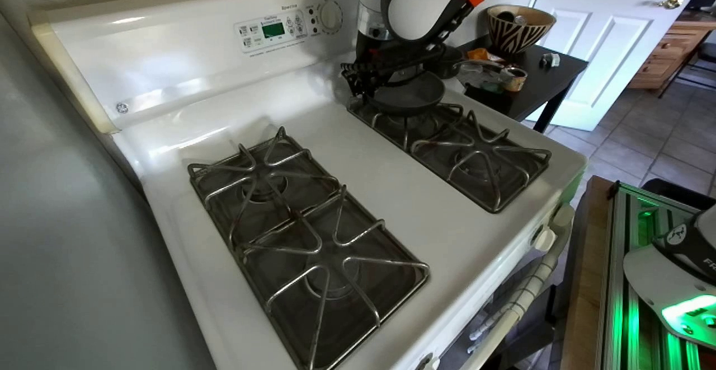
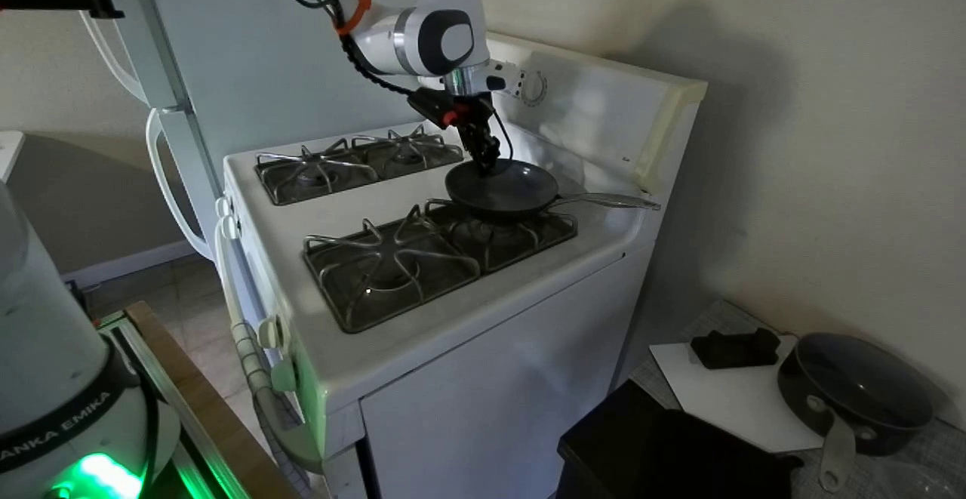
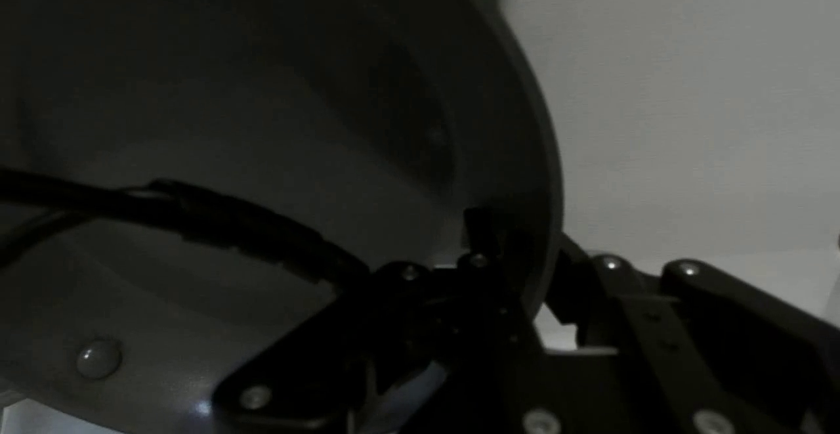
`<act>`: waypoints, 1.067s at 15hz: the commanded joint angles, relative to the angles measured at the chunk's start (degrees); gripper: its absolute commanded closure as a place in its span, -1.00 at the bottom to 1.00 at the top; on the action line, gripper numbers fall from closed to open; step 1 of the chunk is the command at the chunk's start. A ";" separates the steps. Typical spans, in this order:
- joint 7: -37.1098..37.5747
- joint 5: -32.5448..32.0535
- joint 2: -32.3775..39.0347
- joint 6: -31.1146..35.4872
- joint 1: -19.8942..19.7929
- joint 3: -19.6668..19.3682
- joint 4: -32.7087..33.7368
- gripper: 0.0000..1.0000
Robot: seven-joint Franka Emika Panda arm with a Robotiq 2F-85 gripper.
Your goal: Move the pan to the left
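Observation:
The dark grey pan (image 1: 414,94) is over the rear burner of a two-burner grate on the white stove, in both exterior views (image 2: 524,188). Its thin handle (image 2: 607,199) sticks out past the stove's side edge. My gripper (image 1: 363,85) points down at the pan's rim, on the side away from the handle (image 2: 487,165). In the dark wrist view the pan (image 3: 262,119) fills the left half. My gripper (image 3: 525,243) has one finger inside the pan and one outside, with the rim between them. I cannot tell whether the pan rests on the grate.
A second two-burner grate (image 1: 302,213) bears nothing, with a white stove strip (image 1: 369,163) between. The control panel (image 1: 274,29) rises behind the pan. A dark pot (image 2: 853,386) and a black box (image 2: 664,446) stand beside the stove. A refrigerator (image 2: 302,38) borders the stove.

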 commanded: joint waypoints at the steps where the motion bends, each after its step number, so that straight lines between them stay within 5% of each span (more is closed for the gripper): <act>1: 2.20 -1.61 1.56 -2.13 1.55 -1.23 1.92 0.96; 16: 8.71 1.06 1.11 -12.14 3.40 1.60 4.64 0.97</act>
